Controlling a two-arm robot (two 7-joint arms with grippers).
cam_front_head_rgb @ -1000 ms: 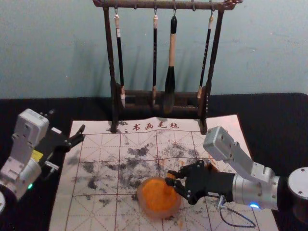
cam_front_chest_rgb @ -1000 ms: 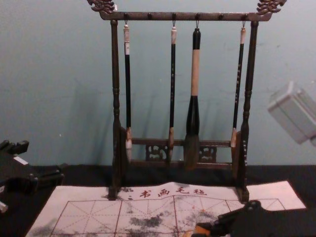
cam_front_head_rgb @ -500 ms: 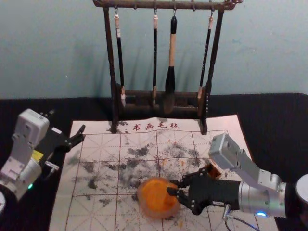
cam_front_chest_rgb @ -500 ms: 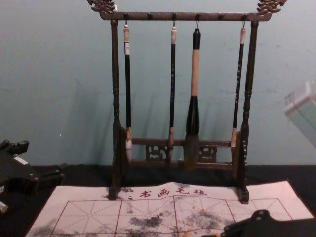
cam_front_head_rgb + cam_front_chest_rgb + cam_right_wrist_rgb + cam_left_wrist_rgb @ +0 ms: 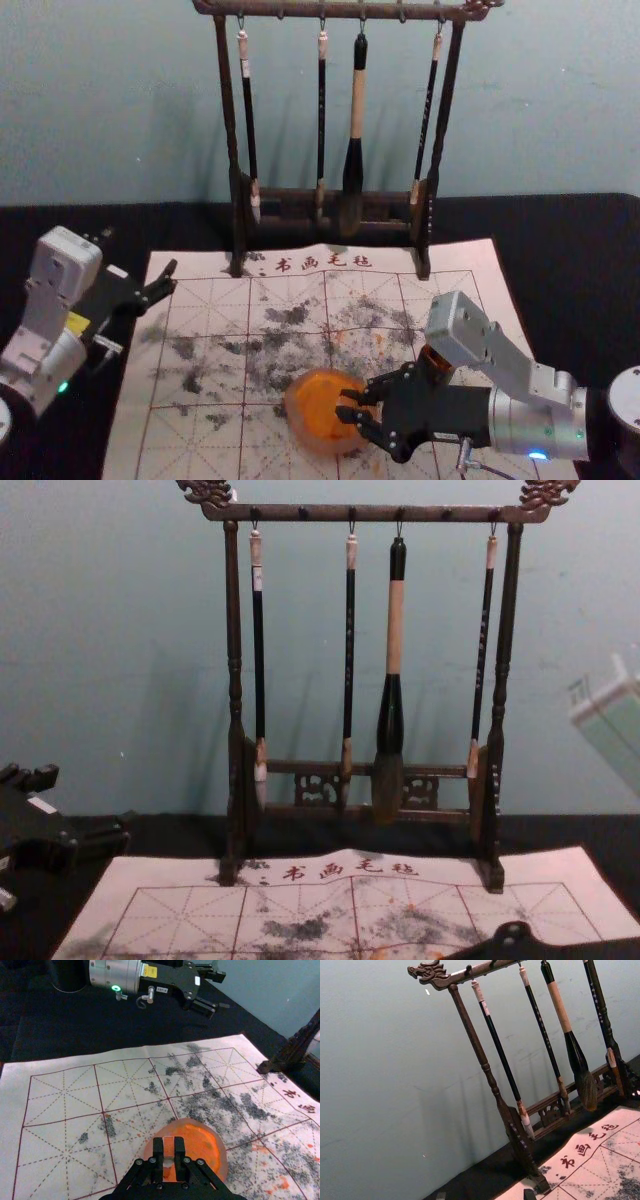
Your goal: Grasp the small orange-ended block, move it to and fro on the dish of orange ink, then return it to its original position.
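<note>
Head view: you get dim, soft light. Faint shadows on wall [image 5: 120,110], 10 o'clock. Blue lamp [image 5: 538,456] glows toward 4, green lamp [image 5: 63,386] at 8.

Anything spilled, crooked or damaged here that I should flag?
Only the stained mat: black smudges cover much of it, and orange spots lie outside the dish, so ink has probably dripped or rubbed off. The brushes hang normally from the upright rack.
</note>
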